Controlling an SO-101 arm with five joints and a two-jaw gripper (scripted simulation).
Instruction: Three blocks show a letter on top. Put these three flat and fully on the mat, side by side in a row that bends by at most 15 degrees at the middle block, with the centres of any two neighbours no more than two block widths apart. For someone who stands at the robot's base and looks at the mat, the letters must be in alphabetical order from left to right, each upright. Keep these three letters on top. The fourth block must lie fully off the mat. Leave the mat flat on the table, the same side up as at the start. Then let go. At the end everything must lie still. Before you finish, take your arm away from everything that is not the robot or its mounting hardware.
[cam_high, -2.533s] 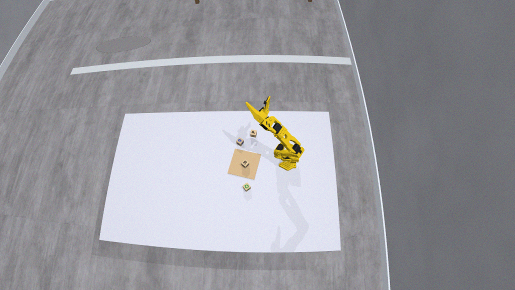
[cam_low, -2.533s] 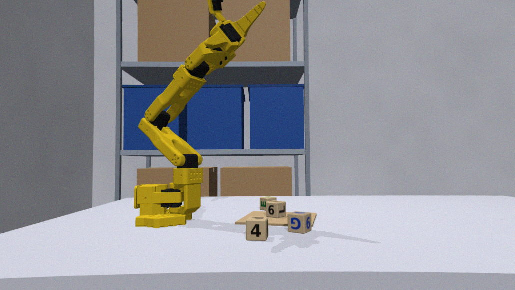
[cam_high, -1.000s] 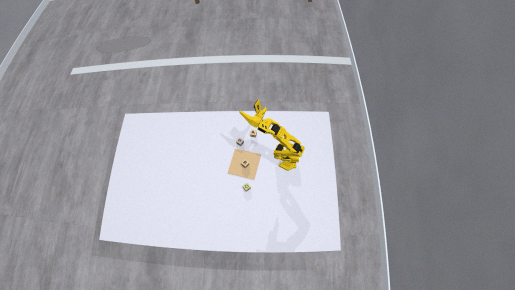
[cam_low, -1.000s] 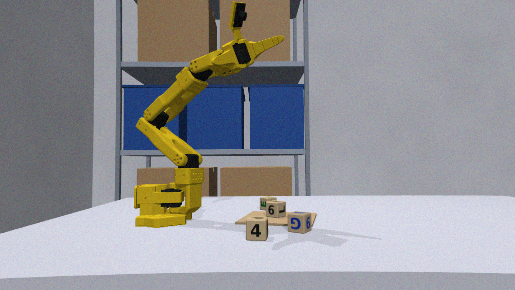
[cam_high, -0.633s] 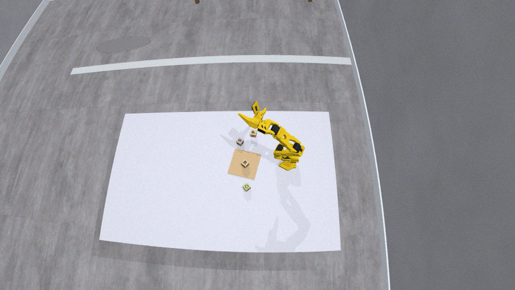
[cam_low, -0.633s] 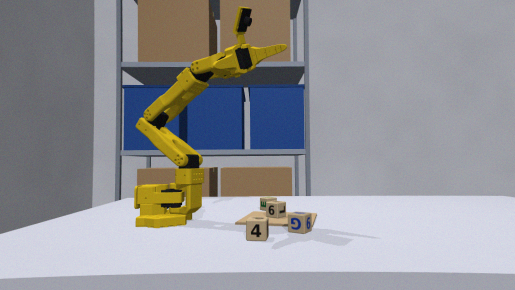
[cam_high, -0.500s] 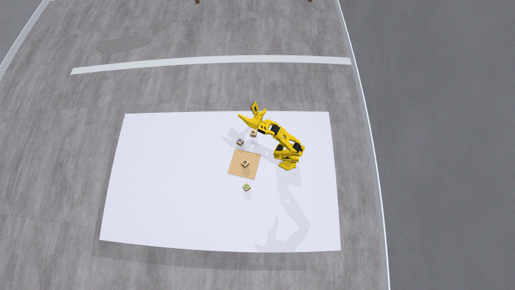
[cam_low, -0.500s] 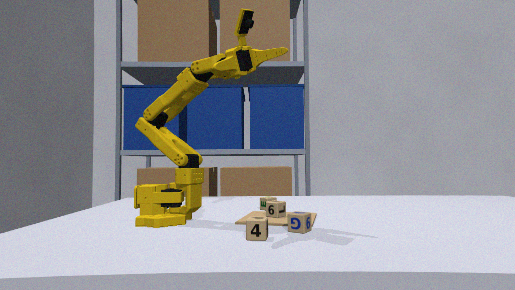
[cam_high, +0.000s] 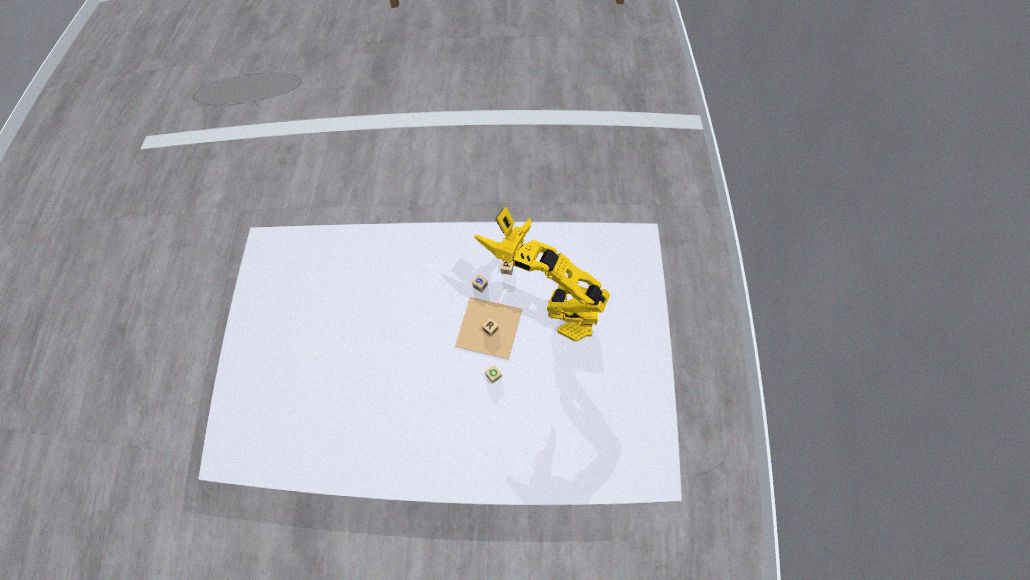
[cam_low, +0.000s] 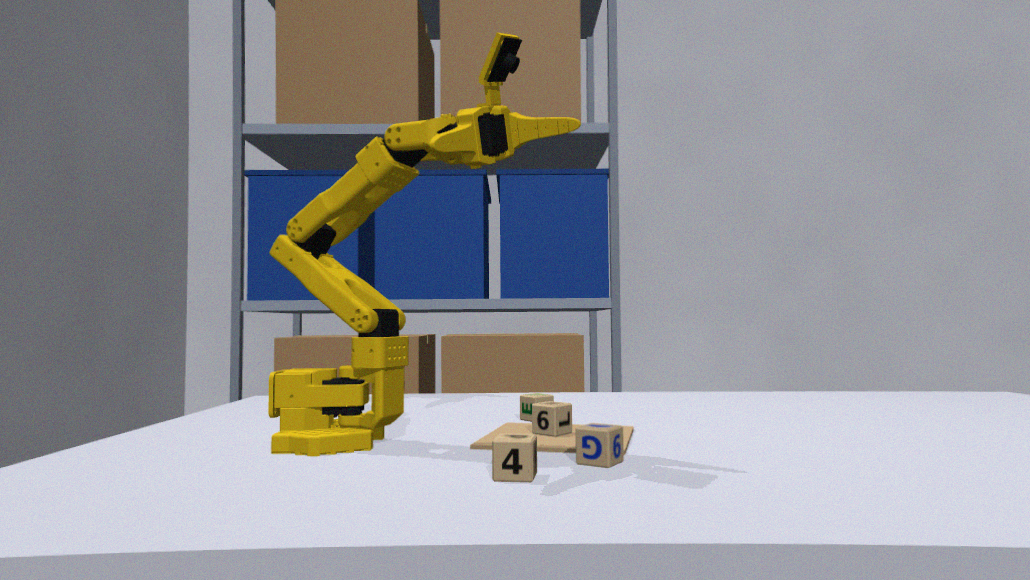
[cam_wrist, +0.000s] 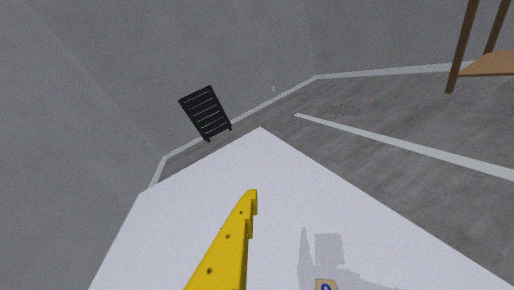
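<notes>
one of three letters, the r block (cam_high: 490, 327) (cam_low: 551, 419), sits on the mat (cam_high: 504, 338) (cam_low: 494, 436), below the wide, unladen jaws; p block (cam_high: 506, 268) (cam_low: 513, 458) and green-lettered block (cam_high: 493, 373) (cam_low: 531, 405), also below them, need placing. the blue-numbered block (cam_high: 480, 283) (cam_low: 599, 445) (cam_wrist: 326, 285) lies off the mat, as wanted.

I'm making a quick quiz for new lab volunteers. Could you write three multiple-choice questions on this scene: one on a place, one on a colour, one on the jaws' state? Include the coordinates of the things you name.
1. Which block is on the mat?
A) P
B) R
C) the green-marked one

2. What colour is the arm?
A) yellow
B) red
C) white

3. How are the jaws?
A) shut on a block
B) shut on nothing
C) open

Key:
1: B, the R block (cam_high: 490, 327) (cam_low: 552, 419) sits on the tan mat (cam_high: 472, 339) (cam_low: 495, 435).
2: A, the arm (cam_high: 576, 277) (cam_low: 353, 194) has yellow links with black motors.
3: C, the jaws stand spread in the top view, with no block between them.
</notes>
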